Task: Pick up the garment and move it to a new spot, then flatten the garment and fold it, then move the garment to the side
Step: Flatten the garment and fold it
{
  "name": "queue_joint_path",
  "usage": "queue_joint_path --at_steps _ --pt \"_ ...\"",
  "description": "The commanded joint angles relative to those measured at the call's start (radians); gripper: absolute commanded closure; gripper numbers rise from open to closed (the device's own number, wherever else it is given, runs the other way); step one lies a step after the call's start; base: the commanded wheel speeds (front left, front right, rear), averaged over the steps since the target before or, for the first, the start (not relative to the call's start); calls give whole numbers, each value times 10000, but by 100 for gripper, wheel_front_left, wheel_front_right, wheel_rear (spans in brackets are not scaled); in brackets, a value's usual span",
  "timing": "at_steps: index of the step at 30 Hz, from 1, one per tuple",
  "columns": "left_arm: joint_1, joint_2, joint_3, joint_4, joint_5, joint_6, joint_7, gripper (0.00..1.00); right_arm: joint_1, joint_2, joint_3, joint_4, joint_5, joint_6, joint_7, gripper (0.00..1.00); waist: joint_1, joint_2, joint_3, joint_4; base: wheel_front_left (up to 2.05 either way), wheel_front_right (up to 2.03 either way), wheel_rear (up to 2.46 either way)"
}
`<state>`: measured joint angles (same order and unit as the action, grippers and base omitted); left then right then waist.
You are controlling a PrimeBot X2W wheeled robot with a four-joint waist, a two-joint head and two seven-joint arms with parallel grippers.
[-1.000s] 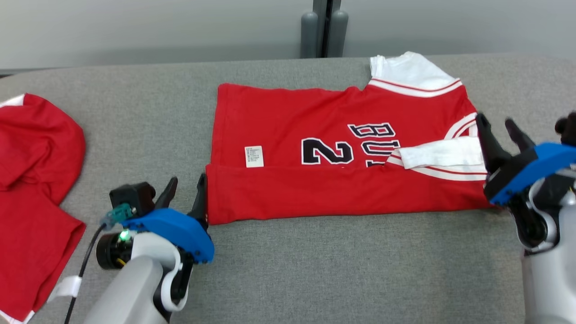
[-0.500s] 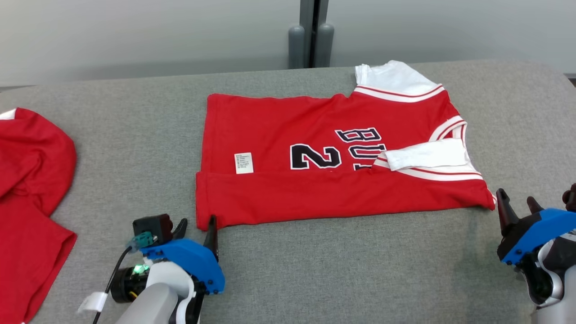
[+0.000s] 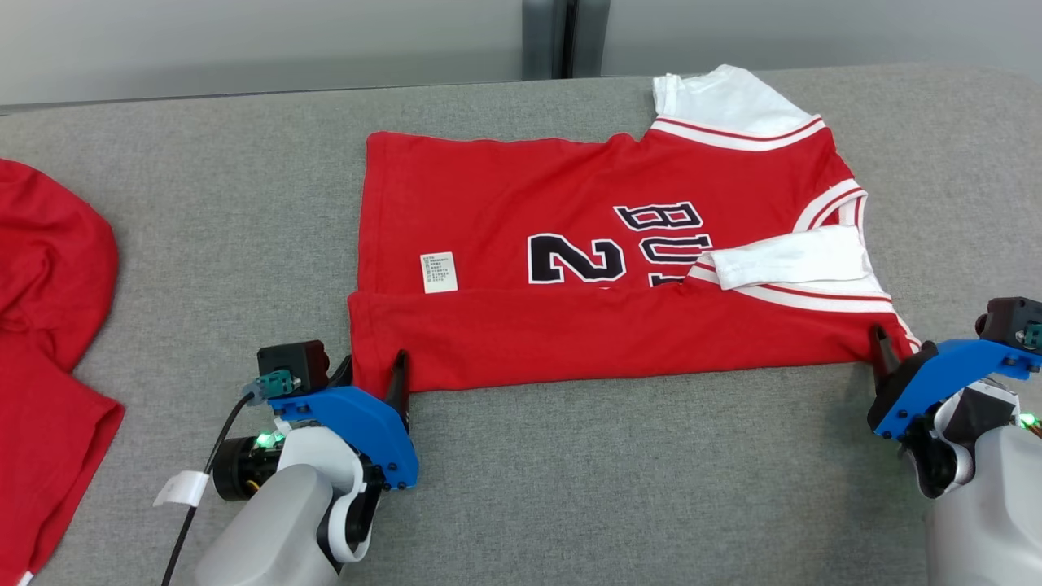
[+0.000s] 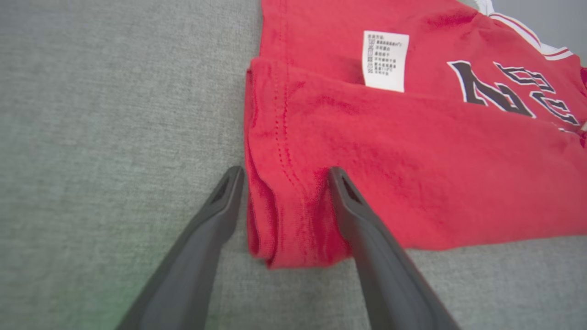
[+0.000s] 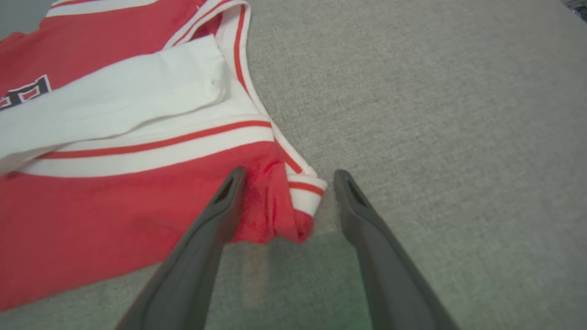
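Left end effector (image 4: pixel 285 172) and right end effector (image 5: pixel 290 173) gape astride corners of "2" garment (image 3: pixel 505 203)

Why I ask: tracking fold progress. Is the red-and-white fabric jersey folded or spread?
Partly folded: the red-and-white fabric jersey has its near strip doubled over its front.

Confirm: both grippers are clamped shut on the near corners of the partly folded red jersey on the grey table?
Not shut: the left gripper and right gripper stand open, straddling the near corners of the red jersey, as both wrist views show. The rest holds.
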<state>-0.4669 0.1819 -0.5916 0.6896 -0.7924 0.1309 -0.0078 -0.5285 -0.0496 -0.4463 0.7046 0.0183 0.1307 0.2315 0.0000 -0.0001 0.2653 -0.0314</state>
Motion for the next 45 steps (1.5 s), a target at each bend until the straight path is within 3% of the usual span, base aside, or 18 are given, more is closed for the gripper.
queue_joint_path --at_steps 1,4,5,6,7,8,15,22,32,42,43,44,45 --pt "167 -55 -127 356 -87 -59 363 0 -183 -24 -88 163 34 2 -11 0 0 1 30 35 0 0 0" --pt "174 -170 -199 650 -279 -256 803 0 -383 9 77 922 -20 5 96 0 0 1 57 38 0 0 0" --pt "167 -177 -203 711 -343 -342 865 9 -399 20 139 1157 -6 8 211 0 0 1 59 27 0 0 0" --pt "157 -181 -191 768 -389 -404 934 66 -435 46 209 1367 28 12 311 0 0 1 56 14 0 0 0" --pt "149 -172 -211 819 -416 -468 1000 100 -460 74 319 1524 54 14 349 58 0 1 49 0 0 0 0" --pt "150 -170 -224 870 -443 -539 1037 100 -486 99 453 1642 83 16 342 100 0 1 37 -13 0 0 0" --pt "316 24 -54 711 -498 -639 448 100 -121 19 961 1079 610 6 -193 100 0 1 -408 62 0 0 0" --pt "1277 672 67 -414 -491 -405 125 100 1530 -32 1456 -1175 1546 2 250 100 0 1 -1097 12 0 0 0" --pt "3452 1576 -88 -3183 -652 692 844 100 4837 -48 1157 -5259 2248 -3 2462 100 0 1 -1460 -44 0 0 0" --pt "5215 2102 -32 -5637 -895 2015 1501 100 5676 -45 1064 -5964 2364 -3 2781 100 0 1 -1628 76 0 0 0" --pt "5281 2138 -13 -5773 -895 2110 1533 100 5703 -45 1073 -5983 2311 -3 2772 89 0 1 -1646 96 0 0 0" --pt "5324 2166 -14 -5898 -902 2174 1562 100 5698 -43 1079 -5994 2299 -3 2754 58 0 1 -1660 120 0 0 0" --pt "5356 2193 -3 -6019 -882 2213 1553 87 5649 -43 1058 -6008 2352 -3 2662 0 0 1 -1667 137 0 0 0"
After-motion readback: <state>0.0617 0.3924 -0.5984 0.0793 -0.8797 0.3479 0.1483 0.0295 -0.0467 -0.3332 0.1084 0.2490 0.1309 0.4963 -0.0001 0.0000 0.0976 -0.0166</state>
